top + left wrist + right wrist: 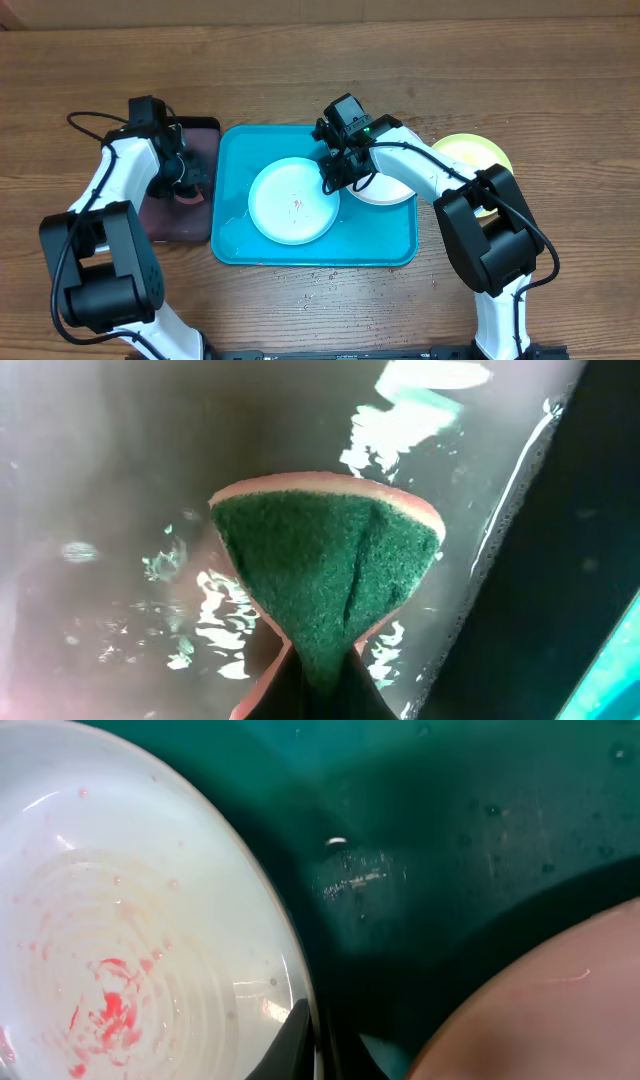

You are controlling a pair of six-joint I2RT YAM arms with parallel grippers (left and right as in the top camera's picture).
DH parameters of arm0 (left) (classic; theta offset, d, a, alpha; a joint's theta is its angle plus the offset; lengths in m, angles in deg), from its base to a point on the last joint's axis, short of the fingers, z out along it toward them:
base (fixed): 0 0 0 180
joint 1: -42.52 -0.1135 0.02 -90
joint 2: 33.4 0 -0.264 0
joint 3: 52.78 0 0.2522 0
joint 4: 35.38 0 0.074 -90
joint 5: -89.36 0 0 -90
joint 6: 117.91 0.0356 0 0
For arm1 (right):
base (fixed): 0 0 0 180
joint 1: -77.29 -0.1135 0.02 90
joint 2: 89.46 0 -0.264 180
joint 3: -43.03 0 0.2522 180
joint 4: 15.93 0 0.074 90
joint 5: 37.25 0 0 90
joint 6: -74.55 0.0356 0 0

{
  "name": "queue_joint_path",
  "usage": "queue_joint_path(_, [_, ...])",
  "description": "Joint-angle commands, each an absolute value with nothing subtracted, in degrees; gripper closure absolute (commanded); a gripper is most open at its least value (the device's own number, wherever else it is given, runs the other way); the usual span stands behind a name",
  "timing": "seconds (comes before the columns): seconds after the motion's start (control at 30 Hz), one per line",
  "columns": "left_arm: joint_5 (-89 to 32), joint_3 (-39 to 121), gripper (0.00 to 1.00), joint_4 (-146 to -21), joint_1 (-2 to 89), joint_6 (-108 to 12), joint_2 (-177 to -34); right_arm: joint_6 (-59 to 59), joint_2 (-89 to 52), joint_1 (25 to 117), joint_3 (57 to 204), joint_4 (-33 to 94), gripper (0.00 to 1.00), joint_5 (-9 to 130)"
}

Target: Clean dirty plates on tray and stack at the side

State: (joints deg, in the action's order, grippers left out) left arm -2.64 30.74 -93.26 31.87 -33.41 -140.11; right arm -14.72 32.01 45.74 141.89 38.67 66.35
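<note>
The turquoise tray (235, 150) holds a red-smeared plate (285, 205) at its middle and a white plate (388, 192) at its right, partly under the right arm. A yellow-green plate (470, 150) lies on the table beyond. The right gripper (335, 178) pinches the red-smeared plate by its rim. The left gripper (190, 180) clenches a green sponge (325, 560) over a wet dark tray (170, 225).

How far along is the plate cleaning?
Looks done: yellow-green plate sits on the table beside the turquoise tray. In hand: left gripper pinches the green sponge over the dark tray; right gripper grips the rim of the red-smeared plate. Left: that plate and the white plate beside it are on the tray, unstacked.
</note>
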Motion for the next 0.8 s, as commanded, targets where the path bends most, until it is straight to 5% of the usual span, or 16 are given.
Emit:
queue_joint_path(0.0, [-8.08, 30.63, 0.95, -91.18, 29.18, -31.73, -135.48, -15.96, 30.35, 45.74, 141.41, 37.14, 0.96, 64.28])
queue_joint_path(0.57, [-44.93, 22.52, 0.96, -85.83, 14.51, -9.93, -128.97, -18.96, 30.35, 44.56, 141.39, 28.07, 0.96, 62.20])
queue_joint_path(0.77, [-47.84, 22.54, 0.96, -85.06, 12.92, -5.91, -128.94, -20.47, 30.35, 43.86, 141.39, 27.96, 0.96, 61.09])
